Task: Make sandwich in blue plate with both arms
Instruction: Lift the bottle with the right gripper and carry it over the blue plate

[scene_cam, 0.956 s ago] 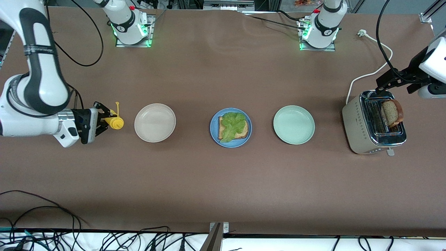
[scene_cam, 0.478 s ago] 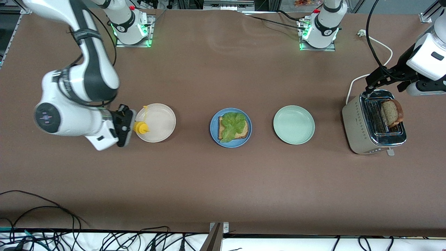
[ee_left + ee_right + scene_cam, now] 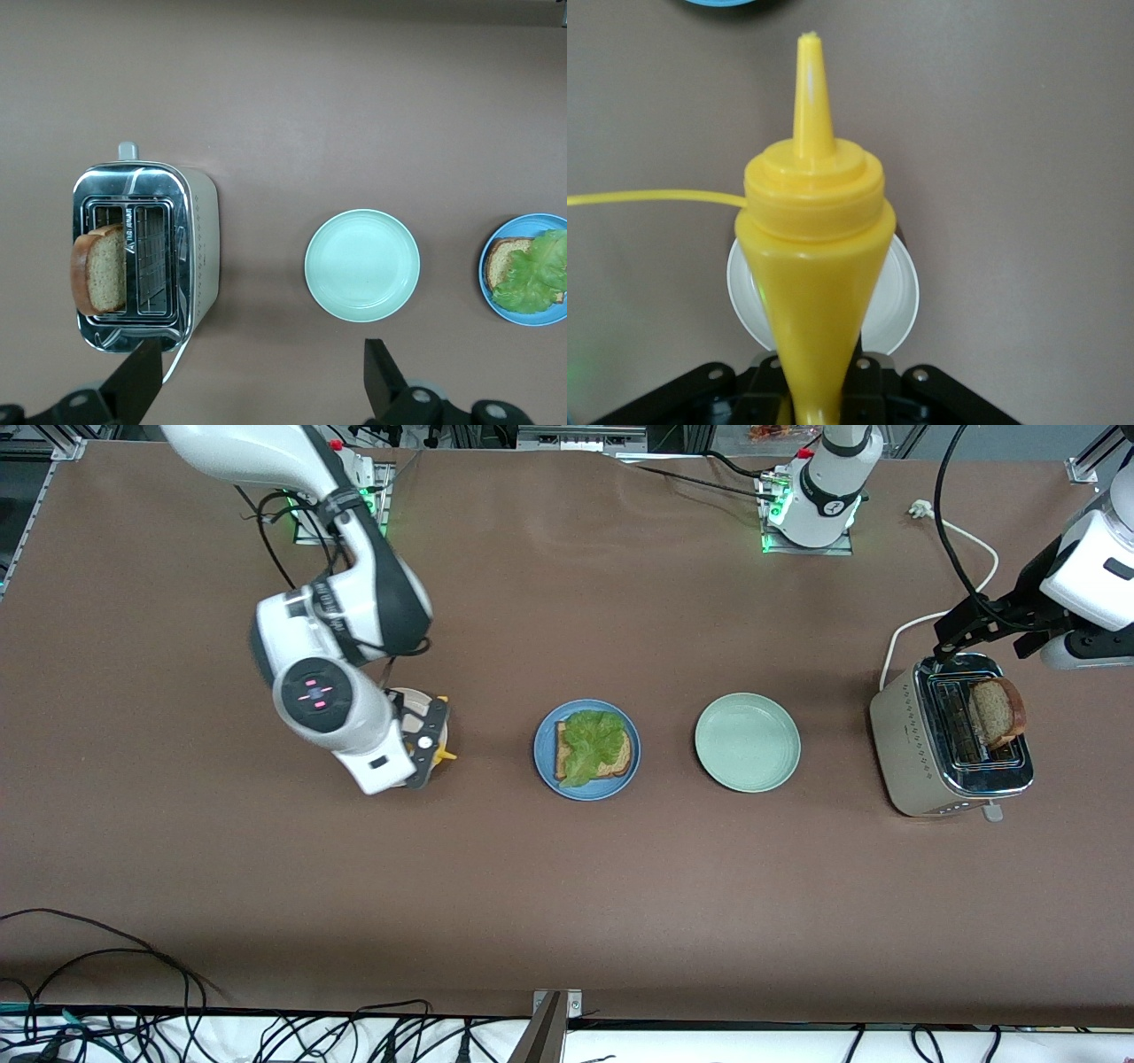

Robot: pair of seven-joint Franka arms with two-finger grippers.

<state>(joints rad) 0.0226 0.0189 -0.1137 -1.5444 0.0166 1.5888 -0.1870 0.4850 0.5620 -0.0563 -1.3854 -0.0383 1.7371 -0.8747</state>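
Note:
The blue plate (image 3: 542, 756) sits mid-table, holding one slice of brown toast (image 3: 622, 759) with a green lettuce leaf (image 3: 592, 735) on top. Another toast slice (image 3: 997, 710) stands in the toaster (image 3: 921, 744). My right gripper (image 3: 434, 747) is shut on a yellow squeeze bottle (image 3: 815, 257), over the beige plate's (image 3: 416, 696) edge toward the blue plate, nozzle pointing at the blue plate (image 3: 731, 3). My left gripper (image 3: 944, 643) hangs open and empty above the toaster's edge toward the robot bases. In the left wrist view its fingers (image 3: 139, 379) frame bare table beside the toaster (image 3: 190, 248).
A pale green plate (image 3: 747, 742) lies between the blue plate and the toaster. The toaster's white cable (image 3: 952, 536) runs toward the table edge farthest from the front camera. Cables hang along the table edge nearest the front camera (image 3: 106, 957).
My right arm has swung from its end of the table toward the blue plate, carrying the yellow bottle over the beige plate. My left gripper has lifted slightly by the toaster.

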